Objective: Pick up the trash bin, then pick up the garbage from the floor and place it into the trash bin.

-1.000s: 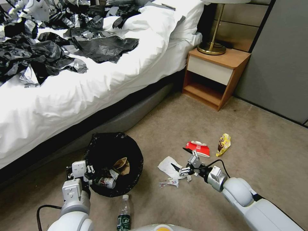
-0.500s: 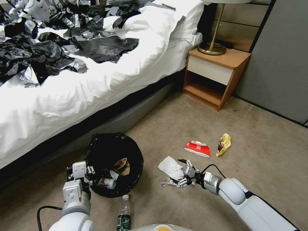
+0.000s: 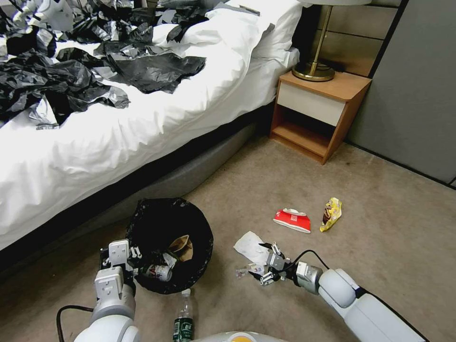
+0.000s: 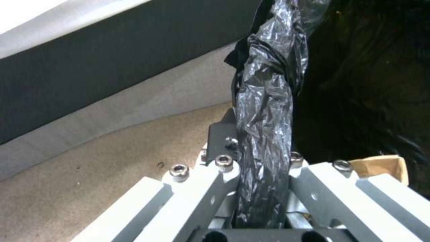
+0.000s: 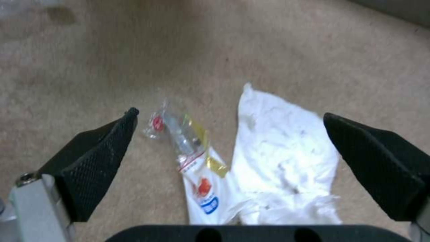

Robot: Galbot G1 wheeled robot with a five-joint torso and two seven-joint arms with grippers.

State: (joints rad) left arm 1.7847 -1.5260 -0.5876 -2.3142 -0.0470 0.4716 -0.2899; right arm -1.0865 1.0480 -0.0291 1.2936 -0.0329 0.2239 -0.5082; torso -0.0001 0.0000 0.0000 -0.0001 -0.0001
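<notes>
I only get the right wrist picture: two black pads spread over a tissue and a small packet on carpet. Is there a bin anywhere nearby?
Observer: Yes. The trash bin is to the robot's left of that litter, and the left gripper is shut on its bag-lined rim.
Operator: Is anything in it?
Observer: A brown paper bag lies inside.
Operator: Any more litter on the floor?
Observer: A red-and-white packet, a yellow snack wrapper beside it, and a green-labelled bottle near the bin.

Even, soft indoor light, bright white bed sheet close to washed out, dull glints on black plastic sheets, deep shadow under the bed, wide-angle bending at head view edges, wrist views soft and blurry
</notes>
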